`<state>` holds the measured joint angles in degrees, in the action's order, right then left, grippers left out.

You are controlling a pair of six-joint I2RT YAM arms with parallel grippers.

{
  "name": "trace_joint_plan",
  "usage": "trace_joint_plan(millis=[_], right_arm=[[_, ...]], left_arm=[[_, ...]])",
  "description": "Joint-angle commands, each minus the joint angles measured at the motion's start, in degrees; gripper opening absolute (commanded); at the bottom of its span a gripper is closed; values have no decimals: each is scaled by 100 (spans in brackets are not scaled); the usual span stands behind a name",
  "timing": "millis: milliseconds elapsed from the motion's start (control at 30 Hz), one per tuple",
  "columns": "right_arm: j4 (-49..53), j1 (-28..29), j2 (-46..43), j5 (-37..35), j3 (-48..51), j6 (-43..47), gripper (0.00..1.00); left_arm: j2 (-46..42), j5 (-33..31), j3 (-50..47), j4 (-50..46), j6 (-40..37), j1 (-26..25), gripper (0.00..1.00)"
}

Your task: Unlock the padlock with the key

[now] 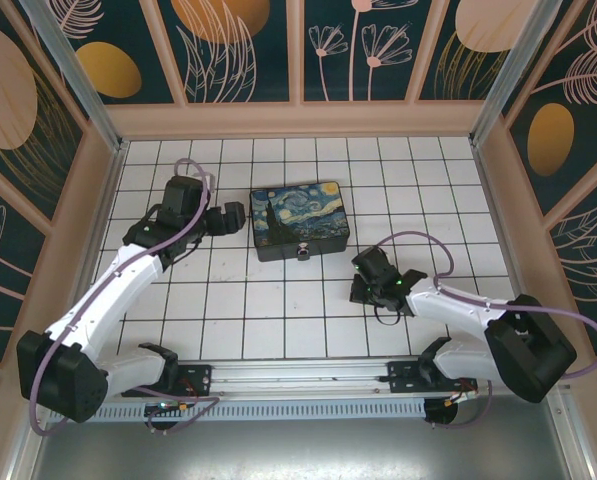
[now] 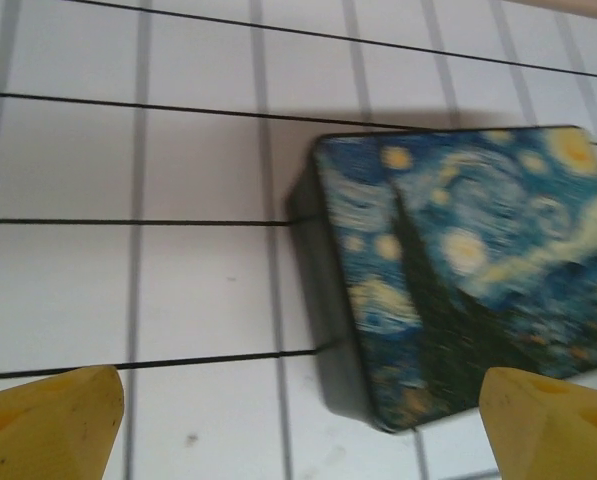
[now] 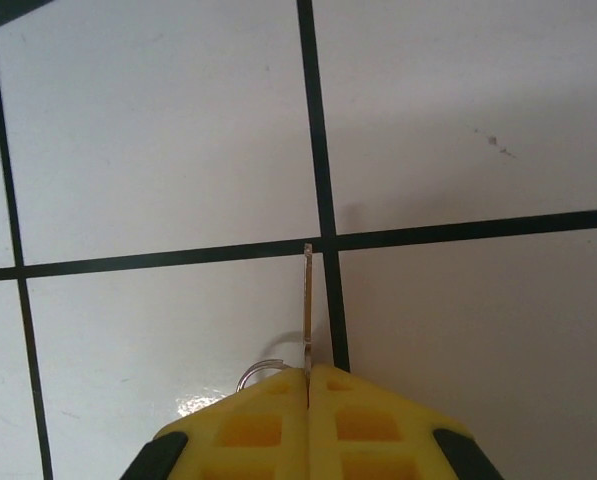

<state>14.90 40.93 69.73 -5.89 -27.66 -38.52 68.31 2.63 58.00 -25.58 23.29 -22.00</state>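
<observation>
Right pincer (image 3: 309, 372) pinches the key (image 3: 307, 300), its head hidden.

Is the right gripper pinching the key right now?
Yes, the right gripper is shut on the key, whose thin shaft sticks out ahead of its closed yellow tips.
</observation>
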Motion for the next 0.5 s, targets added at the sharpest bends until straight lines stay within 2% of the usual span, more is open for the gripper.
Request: trace_joint_plan(millis=[0, 67, 233, 367, 467], right_arm=[[55, -41, -412, 238, -265, 533, 1], [-37, -46, -764, 655, -432, 978, 1], [-775, -92, -1531, 1982, -575, 1700, 1], [-1967, -102, -1661, 3240, -474, 1733, 1], [-2652, -98, -1567, 3902, -446, 1623, 2]], left_arm=[[127, 1749, 522, 120, -470, -50, 92], [352, 2692, 656, 154, -584, -46, 91], [660, 4331, 385, 972, -208, -92, 82], [755, 4537, 359, 1041, -444, -550, 72], [892, 4606, 184, 1261, -400, -938, 62]])
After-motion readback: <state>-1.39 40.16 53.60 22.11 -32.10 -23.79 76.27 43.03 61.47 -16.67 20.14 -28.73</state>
